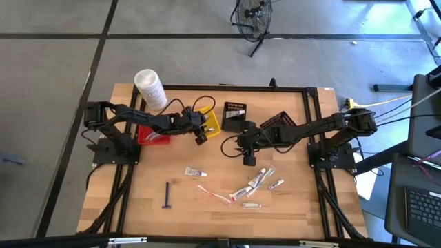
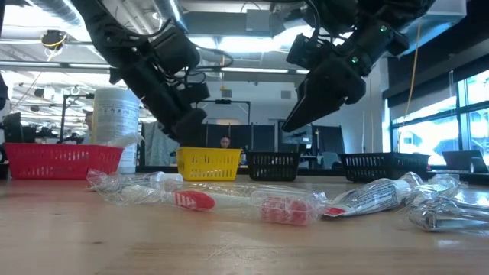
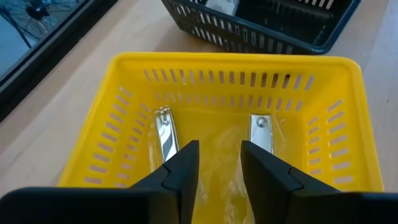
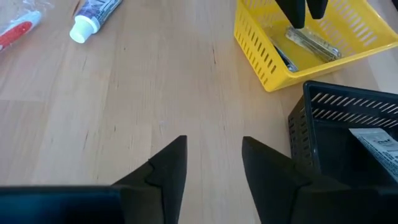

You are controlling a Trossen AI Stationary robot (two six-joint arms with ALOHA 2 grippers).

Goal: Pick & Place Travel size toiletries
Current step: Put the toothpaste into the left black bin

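The toiletries lie on the near half of the table: a white mini tube (image 1: 195, 171), a black razor (image 1: 167, 195), clear-wrapped sticks (image 1: 215, 195) and several silvery tubes and sachets (image 1: 255, 182). The low view shows a wrapped stick (image 2: 206, 200) and a tube (image 2: 374, 198) close up. My left gripper (image 1: 200, 136) hangs open and empty over the yellow basket (image 3: 230, 62), where two silvery clear-wrapped items (image 3: 165, 130) lie on the bottom. My right gripper (image 1: 248, 160) is open and empty above bare wood (image 4: 213, 162), just beyond the silvery tubes.
A red basket (image 1: 153, 134) and a big white tub (image 1: 149, 88) stand at the far left. Two black baskets (image 1: 234, 114) (image 1: 279, 124) stand behind my right gripper; one holds a white tube (image 4: 379, 143). A black rail frames the table.
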